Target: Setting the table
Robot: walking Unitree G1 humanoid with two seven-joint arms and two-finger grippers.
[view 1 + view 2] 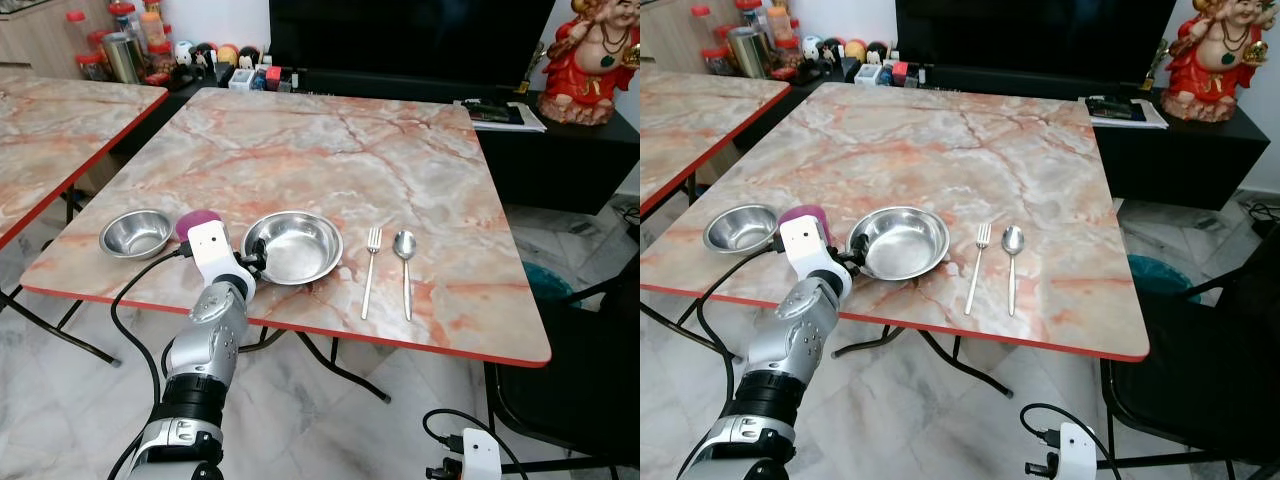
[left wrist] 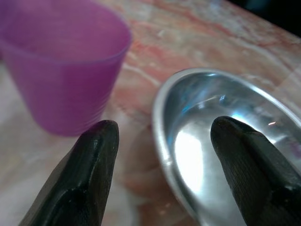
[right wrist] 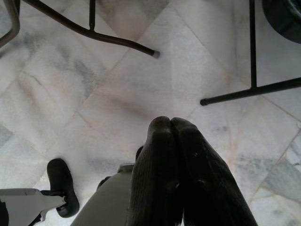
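Left hand [image 1: 250, 262] spread wide at big bowl's [image 1: 295, 246] rim, grasping nothing. Fork [image 1: 371, 268], spoon [image 1: 405, 268], small bowl [image 1: 135, 233] laid; purple cup [image 2: 63, 70] seemingly unplaced.

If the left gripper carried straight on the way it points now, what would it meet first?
Most likely the near rim of the large steel plate: the open left gripper straddles it, one finger inside. The purple cup sits just beside that line.

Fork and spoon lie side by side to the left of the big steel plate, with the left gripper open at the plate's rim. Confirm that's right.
Not quite. The fork and spoon lie side by side to the right of the big steel plate, not its left, as the left eye view shows. The rest holds: the left gripper is open at the plate's rim.
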